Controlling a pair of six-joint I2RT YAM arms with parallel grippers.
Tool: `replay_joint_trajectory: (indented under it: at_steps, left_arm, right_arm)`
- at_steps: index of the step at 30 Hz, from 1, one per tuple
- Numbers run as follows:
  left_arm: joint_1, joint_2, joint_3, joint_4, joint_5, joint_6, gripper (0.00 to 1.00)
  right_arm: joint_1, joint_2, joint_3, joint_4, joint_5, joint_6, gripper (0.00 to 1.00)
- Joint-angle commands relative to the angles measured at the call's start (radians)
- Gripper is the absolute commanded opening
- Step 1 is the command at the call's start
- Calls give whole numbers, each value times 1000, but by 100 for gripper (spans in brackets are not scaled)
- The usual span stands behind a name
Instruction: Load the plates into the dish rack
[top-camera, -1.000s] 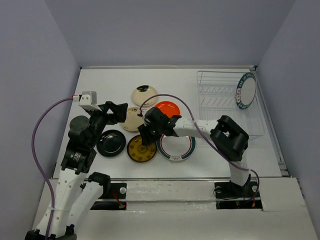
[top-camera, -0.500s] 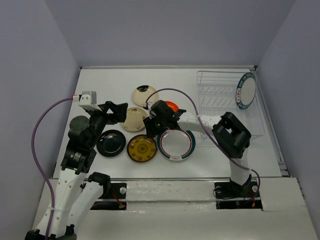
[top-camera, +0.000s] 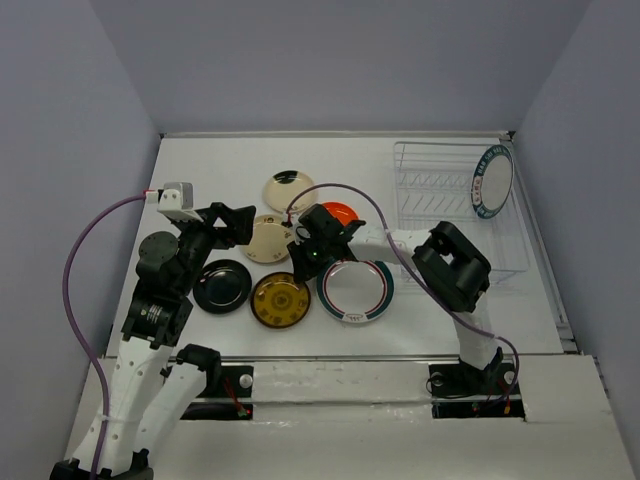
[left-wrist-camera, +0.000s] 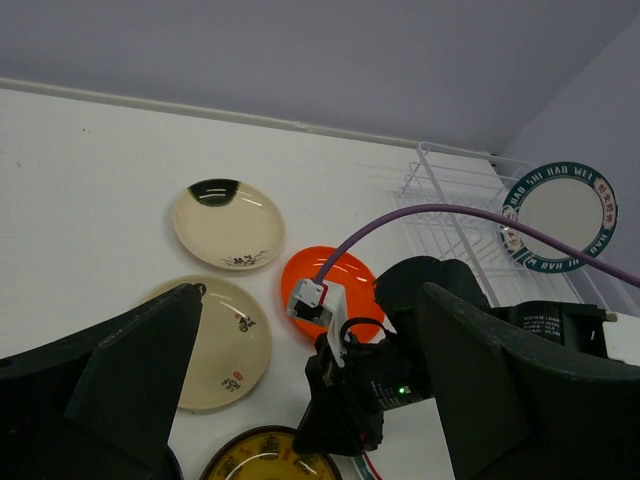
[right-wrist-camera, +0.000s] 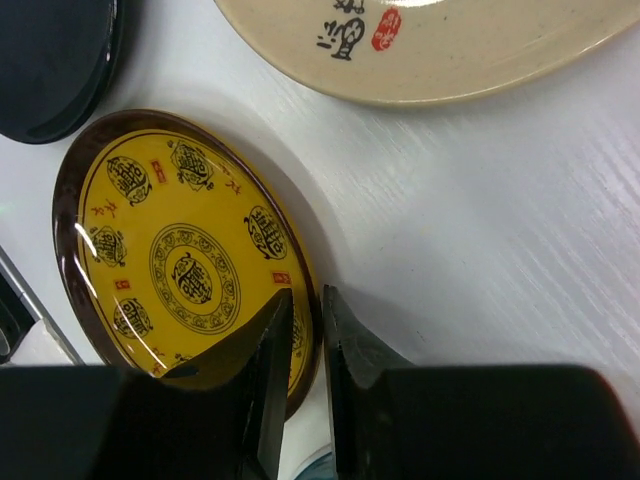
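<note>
Your right hand (right-wrist-camera: 305, 295) was still closing on the amber-yellow round plate (right-wrist-camera: 180, 270). Its wrist view showed the two dark fingers (right-wrist-camera: 262, 390) drawn almost together astride the plate's glossy dark-brown rim. One finger lay over the yellow face with its printed medallions, the other over the white bench (right-wrist-camera: 480, 250). That plate lay flat near the front of the bench, between the glossy black round plate (top-camera: 222, 285) and the flat white plate with a dark teal rim band (top-camera: 354, 290). From overhead the grip was hidden under the wrist, so only the wrist view gave it to you.

Your left hand (left-wrist-camera: 310, 290) hung spread wide and held nothing, above the cream round plate with small red and black marks (left-wrist-camera: 225, 340). Its view also took in a second cream round plate with a black patch at its edge (left-wrist-camera: 228, 223) and the smooth orange-red round plate (left-wrist-camera: 303, 265), partly covered by the right wrist. Far right stood the white thin-wire dish rack (left-wrist-camera: 450, 230). One more teal-banded white plate (left-wrist-camera: 560, 215) stood on edge at the rack's right end. The lettering on its band could be made out only from this wrist, not from overhead.
</note>
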Motion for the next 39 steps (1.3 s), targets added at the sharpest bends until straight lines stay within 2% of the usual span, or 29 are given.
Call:
replay_joint_trajectory:
  at_steps: [1,2,4,5,6,7,8,11,16,19,23,27,28,30,33,34,36,39]
  left_arm:
    - [5,-12,-6,47,13,10,99]
    - [5,-12,-6,47,13,11,99]
    - [5,-12,-6,47,10,11,99]
    - [5,-12,-6,47,11,11,99]
    - [5,-14,-8,47,11,11,99]
    - [3,-14,-8,47,10,11,99]
    - [3,-15,-6,47,10,11,99]
    - [5,-15,-5,46,10,11,99]
    - [2,-17,-5,47,10,11,99]
    - [-1,-20,-3,47,7,11,99]
    - [-17,-24,-2,47,14,11,99]
    - [-43,-37,0,49,21,11,99]
    - [-47,-38,2,49,28,10,99]
    - [-70,-49,5,47,28,13,99]
    - [-105,-61,6,41,16,19,99]
    - [-130,-63,9,40,11,21,99]
    - [-164,-66,14,35,11,25,99]
    - [-204,-75,18,31,1,33,99]
  right_arm:
    - [9,9,27,5,-36,3,19]
    - [9,8,29,6,-37,3,15]
    - [9,5,32,6,-39,0,16]
    - [9,6,32,6,-39,0,20]
    - [9,9,32,6,-40,0,29]
    - [9,12,32,5,-45,2,29]
    - [9,14,27,8,-47,3,20]
    - [9,-3,21,17,-24,12,7]
    - [9,-116,29,15,-7,20,7]
    - [9,-256,33,-17,88,3,7]
    - [-52,-438,23,-94,316,-29,7]
    - [-254,-606,13,-190,621,-43,7]
    - [-344,-638,13,-199,666,-57,7]
    - [-444,-706,35,-216,859,-113,7]
    - [-515,-703,75,-224,1098,-201,7]
    - [-540,-689,102,-226,1216,-277,7]
    - [-616,-639,130,-224,1301,-317,7]
    - [-673,-579,170,-197,1337,-392,7]
